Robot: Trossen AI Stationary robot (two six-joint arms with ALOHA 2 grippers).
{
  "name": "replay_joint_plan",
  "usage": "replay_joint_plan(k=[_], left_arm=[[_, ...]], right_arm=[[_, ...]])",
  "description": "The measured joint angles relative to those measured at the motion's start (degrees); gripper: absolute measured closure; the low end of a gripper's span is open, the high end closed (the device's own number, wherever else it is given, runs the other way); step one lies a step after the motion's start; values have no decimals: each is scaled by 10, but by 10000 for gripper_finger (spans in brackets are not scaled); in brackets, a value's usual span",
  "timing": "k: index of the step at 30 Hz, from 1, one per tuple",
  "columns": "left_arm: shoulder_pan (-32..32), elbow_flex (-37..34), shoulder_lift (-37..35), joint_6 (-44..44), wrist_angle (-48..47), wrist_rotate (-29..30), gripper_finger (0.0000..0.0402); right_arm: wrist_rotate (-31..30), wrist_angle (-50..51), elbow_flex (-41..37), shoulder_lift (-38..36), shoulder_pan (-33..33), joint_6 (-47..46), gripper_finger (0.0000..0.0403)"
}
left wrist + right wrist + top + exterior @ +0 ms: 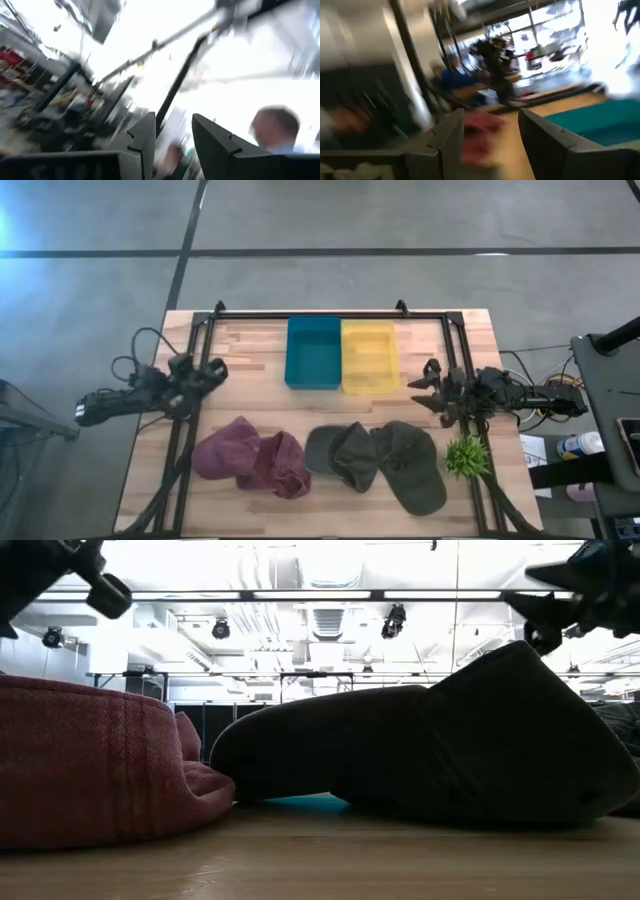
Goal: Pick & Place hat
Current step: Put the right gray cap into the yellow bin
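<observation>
Four caps lie in a row along the near half of the table. Two maroon caps (pixel 250 458) rest on the left, one overlapping the other. Two dark green caps (pixel 385 460) rest on the right, also overlapping. My left gripper (pixel 212 372) hovers open over the left side of the table, above and beyond the maroon caps. Over the right side, my right gripper (pixel 428 385) is also open, beyond the green caps. In the low view the maroon cap (pixel 90 775) and a green cap (pixel 440 755) fill the foreground.
A blue bin (pixel 314 353) and a yellow bin (pixel 369 356) stand side by side at the far middle of the table. A small green plant (pixel 466 457) sits near the right edge. A black frame (pixel 330 315) borders the table. A person (pixel 275 127) shows in the room beyond.
</observation>
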State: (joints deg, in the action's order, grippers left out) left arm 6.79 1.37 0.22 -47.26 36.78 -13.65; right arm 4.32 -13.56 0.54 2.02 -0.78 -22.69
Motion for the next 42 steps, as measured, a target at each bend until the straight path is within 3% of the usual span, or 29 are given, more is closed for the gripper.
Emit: replay_joint_plan(k=[3, 5, 9, 12, 18, 23, 31, 35, 42], left_arm=[[0, 0, -1, -73, 77, 58, 280], [0, 1, -1, -84, 98, 106, 280], [0, 1, 4, -51, 98, 182, 280], [-1, 1, 18, -31, 73, 213, 280], [-2, 1, 70, -128, 61, 212, 280], [-2, 1, 113, -159, 56, 210, 280], [-2, 1, 142, -155, 55, 169, 280], [-2, 1, 142, -155, 56, 161, 280], [-2, 2, 142, -160, 56, 161, 280]], right_arm=[[-4, -47, 0, 0, 0, -223, 220], [-13, -73, 0, 0, 0, -292, 220], [9, -129, 0, 0, 8, -323, 218], [-14, -159, 0, 0, 10, -382, 218], [5, -188, 0, 8, 25, -408, 219], [17, -187, 1, 50, 85, -410, 219], [20, -70, 75, 215, 197, -323, 229], [19, 20, 153, 296, 221, -451, 236], [46, 204, 284, 438, 230, -452, 259]])
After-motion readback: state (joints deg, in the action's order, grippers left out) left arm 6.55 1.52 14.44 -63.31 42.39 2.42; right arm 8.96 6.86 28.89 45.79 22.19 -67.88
